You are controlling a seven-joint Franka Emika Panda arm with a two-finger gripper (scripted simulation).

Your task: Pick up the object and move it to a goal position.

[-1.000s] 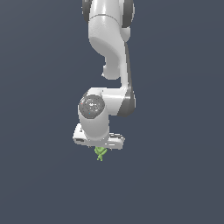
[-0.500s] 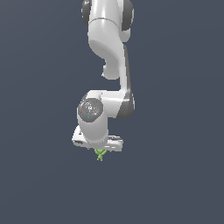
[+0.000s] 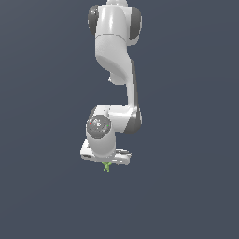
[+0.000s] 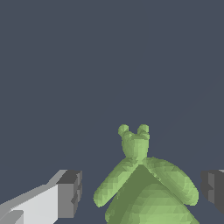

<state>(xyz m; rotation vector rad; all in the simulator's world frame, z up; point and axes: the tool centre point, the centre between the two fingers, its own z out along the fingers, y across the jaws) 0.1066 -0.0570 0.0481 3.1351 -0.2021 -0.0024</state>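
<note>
Lowered slightly since a second ago, the gripper [image 3: 107, 163] hangs over the light-green object [image 3: 107, 167].
Its fingers [image 4: 65, 194] stand spread, the object [image 4: 146, 183] between them, touching neither.

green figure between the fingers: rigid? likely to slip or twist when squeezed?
The green figure probably stays stiff: it renders as one solid faceted shape. Its rounded lobes may let it twist between the flat pads. It is small next to the gripper, so likely light.
</note>
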